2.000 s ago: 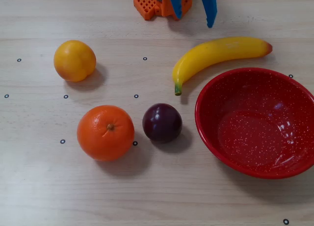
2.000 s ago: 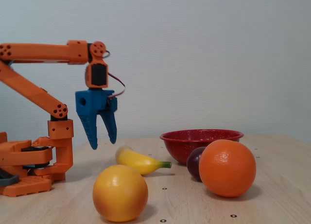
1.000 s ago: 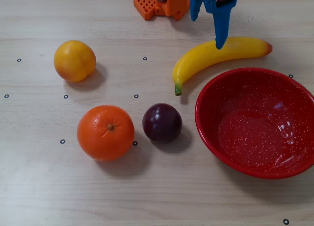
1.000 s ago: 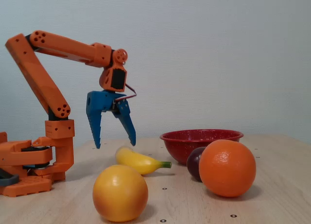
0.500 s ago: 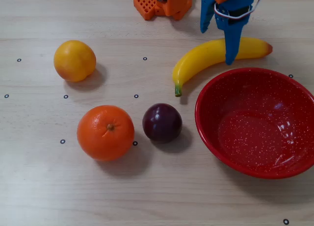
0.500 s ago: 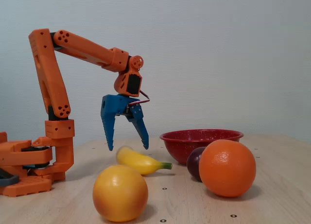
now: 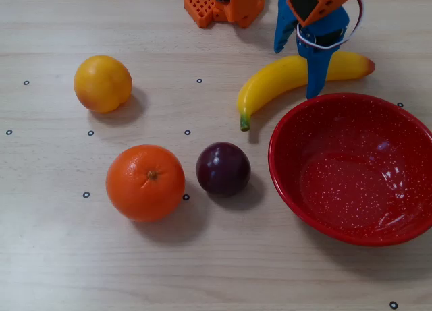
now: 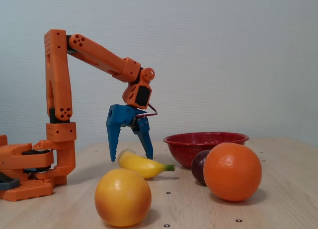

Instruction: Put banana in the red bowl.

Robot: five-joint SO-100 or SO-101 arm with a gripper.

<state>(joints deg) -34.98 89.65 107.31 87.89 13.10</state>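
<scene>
The yellow banana (image 7: pixel 283 78) (image 8: pixel 143 165) lies on the wooden table just above the red bowl's rim, green stem pointing down-left in the overhead view, orange-red end at the right. The speckled red bowl (image 7: pixel 351 166) (image 8: pixel 206 139) sits at the right, with nothing in it. My blue gripper (image 7: pixel 297 71) (image 8: pixel 131 159) hangs open right over the banana's middle, one finger on each side of it, tips just above the fruit. Nothing is held.
A yellow-orange round fruit (image 7: pixel 102 83) (image 8: pixel 122 197) lies at the left, a large orange (image 7: pixel 145 183) (image 8: pixel 232 172) below it, and a dark plum (image 7: pixel 223 168) (image 8: pixel 199 166) beside the bowl. The orange arm base (image 7: pixel 223 4) (image 8: pixel 30 169) stands at the top edge.
The arm has reached further out and lowered. The open gripper moved from near the base to straddle the banana. The fruits and bowl have not moved.
</scene>
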